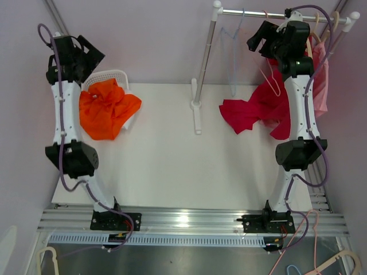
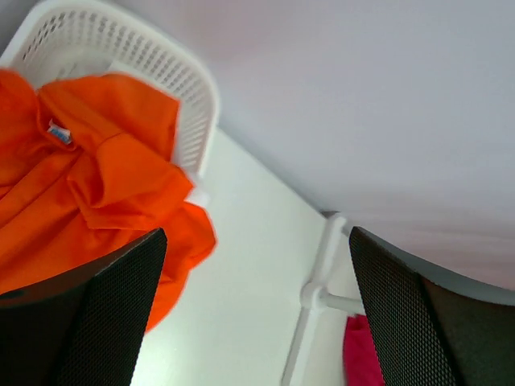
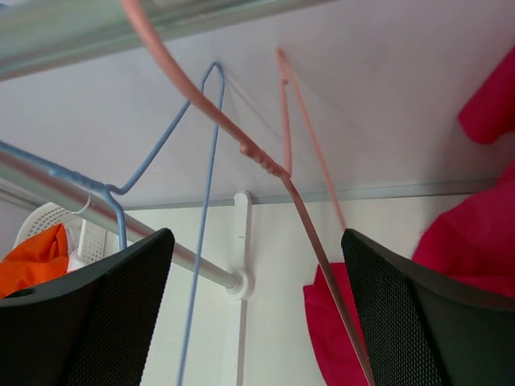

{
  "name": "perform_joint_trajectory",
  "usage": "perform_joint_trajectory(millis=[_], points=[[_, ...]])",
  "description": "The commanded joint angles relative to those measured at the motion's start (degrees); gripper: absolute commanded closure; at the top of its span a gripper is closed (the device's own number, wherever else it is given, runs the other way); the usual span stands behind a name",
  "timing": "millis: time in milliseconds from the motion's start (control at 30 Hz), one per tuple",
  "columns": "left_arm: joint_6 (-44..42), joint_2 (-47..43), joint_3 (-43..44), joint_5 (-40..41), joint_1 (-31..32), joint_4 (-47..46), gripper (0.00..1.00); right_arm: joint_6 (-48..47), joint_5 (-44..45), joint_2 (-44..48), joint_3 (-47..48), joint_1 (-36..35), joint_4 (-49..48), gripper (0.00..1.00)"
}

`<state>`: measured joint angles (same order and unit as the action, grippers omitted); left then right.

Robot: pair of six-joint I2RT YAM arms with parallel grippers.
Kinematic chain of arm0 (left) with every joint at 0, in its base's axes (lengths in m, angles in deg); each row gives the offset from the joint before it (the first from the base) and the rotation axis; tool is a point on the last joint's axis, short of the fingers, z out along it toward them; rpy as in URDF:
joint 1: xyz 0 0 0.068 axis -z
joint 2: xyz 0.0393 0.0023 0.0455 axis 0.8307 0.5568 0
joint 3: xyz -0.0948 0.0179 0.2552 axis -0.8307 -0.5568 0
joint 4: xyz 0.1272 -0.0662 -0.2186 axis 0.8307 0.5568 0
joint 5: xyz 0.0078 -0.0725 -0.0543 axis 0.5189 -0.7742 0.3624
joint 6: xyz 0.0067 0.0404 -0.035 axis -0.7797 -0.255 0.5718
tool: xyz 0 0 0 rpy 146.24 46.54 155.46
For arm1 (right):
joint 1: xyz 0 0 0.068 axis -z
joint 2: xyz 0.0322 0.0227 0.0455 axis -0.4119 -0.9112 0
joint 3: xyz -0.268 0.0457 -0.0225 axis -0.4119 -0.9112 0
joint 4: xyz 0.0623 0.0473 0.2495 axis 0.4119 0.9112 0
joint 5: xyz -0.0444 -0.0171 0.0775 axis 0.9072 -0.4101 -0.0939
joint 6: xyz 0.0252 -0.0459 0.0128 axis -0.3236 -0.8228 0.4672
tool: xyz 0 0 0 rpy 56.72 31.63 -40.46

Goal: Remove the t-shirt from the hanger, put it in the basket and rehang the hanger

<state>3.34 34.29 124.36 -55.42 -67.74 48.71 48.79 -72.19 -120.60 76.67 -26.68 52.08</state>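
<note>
A red t-shirt (image 1: 255,109) lies bunched on the right side of the table, its top end rising behind a pink wire hanger (image 1: 270,80) that hangs from the rack rod (image 1: 258,14). My right gripper (image 1: 261,38) is open just below the rod, above the shirt. In the right wrist view the pink hanger (image 3: 265,161) runs down between the open fingers of my right gripper (image 3: 257,322) in front of the red cloth (image 3: 338,330), touching neither finger. My left gripper (image 1: 92,56) is open and empty, raised over the basket at the far left, and its wrist view (image 2: 257,322) shows nothing held.
An orange t-shirt (image 1: 106,109) spills out of a white basket (image 1: 112,75). An empty blue hanger (image 1: 232,63) hangs on the rod. A pink garment (image 1: 321,77) hangs at the rack's right end. The rack's pole and foot (image 1: 196,106) stand mid-table.
</note>
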Motion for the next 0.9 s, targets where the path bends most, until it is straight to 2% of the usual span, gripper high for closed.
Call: perform_joint_trajectory(millis=[0, 167, 200, 267, 367, 467, 500, 567, 600, 733, 867], points=[[-3.7, -11.7, -4.0, 1.9, 3.0, -0.2, 0.00, -3.7, 6.7, 8.4, -0.2, 0.4, 1.9, 0.10], [-6.5, -26.3, -15.9, 6.4, 11.6, -3.8, 0.01, -6.3, 13.0, 14.0, -6.8, 1.2, 0.6, 0.10], [-6.7, -28.3, -20.2, 7.6, 13.7, -5.5, 0.00, -6.5, 13.0, 14.4, -6.9, 1.8, 0.9, 0.10], [-7.6, -33.3, -22.7, 9.3, 18.8, -7.0, 0.00, -7.4, 15.3, 14.5, -5.6, 2.0, 2.7, 0.11], [-8.6, -36.5, -26.2, 12.6, 25.8, -8.1, 0.01, -8.6, 19.7, 13.3, -4.0, 5.0, 5.2, 0.13], [-8.5, -39.3, -31.3, 12.8, 32.2, -10.2, 0.01, -6.7, 18.6, 12.2, -3.0, 8.2, 5.4, 0.15], [-8.6, -40.5, -32.5, 12.3, 36.2, -11.3, 0.00, -6.2, 18.1, 11.7, -2.0, 9.0, 5.4, 0.15], [-11.0, -41.2, -36.2, 15.5, 41.1, -13.2, 0.00, -5.9, 17.3, 10.3, -0.6, 10.2, 5.1, 0.16], [-11.7, -41.7, -37.2, 17.5, 45.5, -13.5, 0.01, -5.8, 17.3, 9.8, 0.1, 10.3, 4.7, 0.17], [-14.9, -44.1, -44.3, 22.2, 53.2, -17.5, 0.00, -6.8, 16.9, 6.8, 3.0, 10.3, 2.5, 0.19], [-15.9, -45.6, -47.7, 25.9, 56.9, -19.4, 0.01, -8.3, 16.9, 2.4, 6.7, 10.5, 2.6, 0.20]])
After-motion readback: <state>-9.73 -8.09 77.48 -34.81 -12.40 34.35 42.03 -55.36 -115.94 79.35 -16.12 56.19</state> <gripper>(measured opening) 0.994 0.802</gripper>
